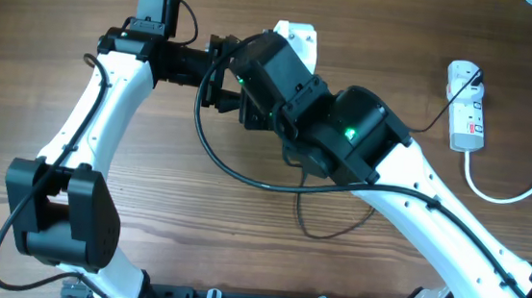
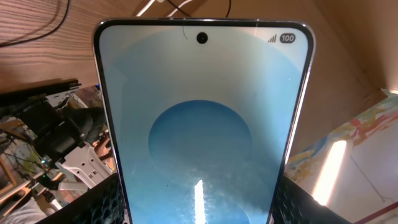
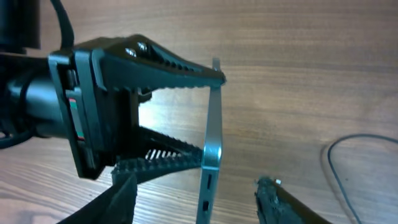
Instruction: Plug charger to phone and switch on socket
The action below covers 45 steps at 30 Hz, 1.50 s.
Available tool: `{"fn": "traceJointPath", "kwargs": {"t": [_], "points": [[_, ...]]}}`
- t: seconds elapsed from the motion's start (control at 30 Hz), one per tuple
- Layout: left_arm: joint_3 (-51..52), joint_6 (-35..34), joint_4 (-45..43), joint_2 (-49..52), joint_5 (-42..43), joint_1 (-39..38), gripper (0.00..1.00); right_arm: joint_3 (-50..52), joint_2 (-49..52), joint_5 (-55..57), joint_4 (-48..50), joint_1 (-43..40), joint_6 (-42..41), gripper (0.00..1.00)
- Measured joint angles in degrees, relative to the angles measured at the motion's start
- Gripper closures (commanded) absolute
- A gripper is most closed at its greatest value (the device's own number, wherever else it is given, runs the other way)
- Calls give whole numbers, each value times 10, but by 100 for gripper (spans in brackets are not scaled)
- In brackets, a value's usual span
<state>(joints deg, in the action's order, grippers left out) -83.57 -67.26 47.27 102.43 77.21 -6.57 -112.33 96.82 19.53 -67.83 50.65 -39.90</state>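
Note:
The phone (image 2: 199, 112) fills the left wrist view, its pale blue screen facing the camera. My left gripper (image 2: 199, 202) is shut on it, with a dark finger (image 2: 102, 202) on each long edge. In the right wrist view the phone (image 3: 211, 143) shows edge-on, lifted off the table. My right gripper (image 3: 196, 183) is open, a finger (image 3: 118, 199) on each side of the phone's end and a gap on both sides. The white socket (image 1: 468, 107) lies at the far right. The thin black charger (image 1: 433, 120) runs from it under the right arm. Its connector tip is not visible.
A thick white cord (image 1: 523, 186) loops from the socket along the table's right edge. The charger's slack (image 1: 309, 232) lies on the wood in front of the right arm. Both arms crowd the upper middle of the table.

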Motion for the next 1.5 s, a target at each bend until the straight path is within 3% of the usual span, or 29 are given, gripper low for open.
{"fn": "traceJointPath", "kwargs": {"t": [0.17, 0.37, 0.63, 0.83, 1.2, 1.5], "points": [[0, -2, 0, 0, 3, 0, 43, 0, 10, 3, 1, 0, -2, 39], [0, -2, 0, 0, 4, 0, 43, 0, 30, 14, 2, 0, -8, 53], [0, -2, 0, 0, 5, 0, 43, 0, 34, 33, 8, 0, -8, 53], [0, -2, 0, 0, 5, 0, 43, 0, 35, 40, 11, 0, -9, 66], [0, -2, 0, 0, 5, 0, 43, 0, 37, 43, 15, 0, -8, 76], [0, -2, 0, 0, 5, 0, 43, 0, 38, 43, 15, 0, -8, 78]]}}
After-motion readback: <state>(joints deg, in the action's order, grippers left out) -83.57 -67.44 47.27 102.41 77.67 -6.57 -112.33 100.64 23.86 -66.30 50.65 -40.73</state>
